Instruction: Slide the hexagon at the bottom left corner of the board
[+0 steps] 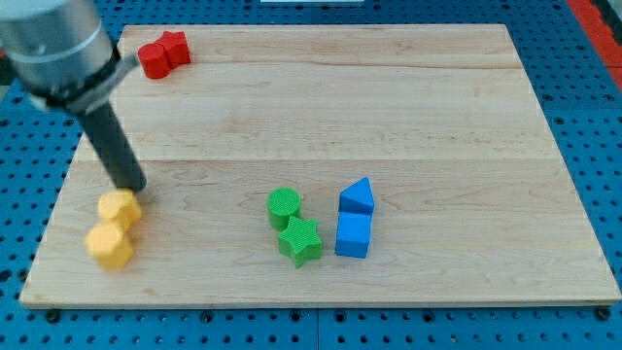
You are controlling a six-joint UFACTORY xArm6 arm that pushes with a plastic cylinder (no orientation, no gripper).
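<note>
Yellow hexagon block (109,246), flat on board, bottom left, touching another yellow block (120,208)

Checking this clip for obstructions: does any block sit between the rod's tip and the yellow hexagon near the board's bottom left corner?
Yes. My tip sits just above the upper yellow block, which lies between it and the yellow hexagon below, touching it. Nothing blocks the wooden board corner beyond.

Robotics lab bench, by the look of it: a pale wooden board (321,107) lies flat on a blue perforated table (583,107) with a regular grid of holes, the kind used for bolting down fixtures. A grey robot arm (53,44) with a dark rod enters from the view's top left. Small coloured blocks, such as a red one (161,54) and a blue cube (353,235), sit like test pieces.
</note>
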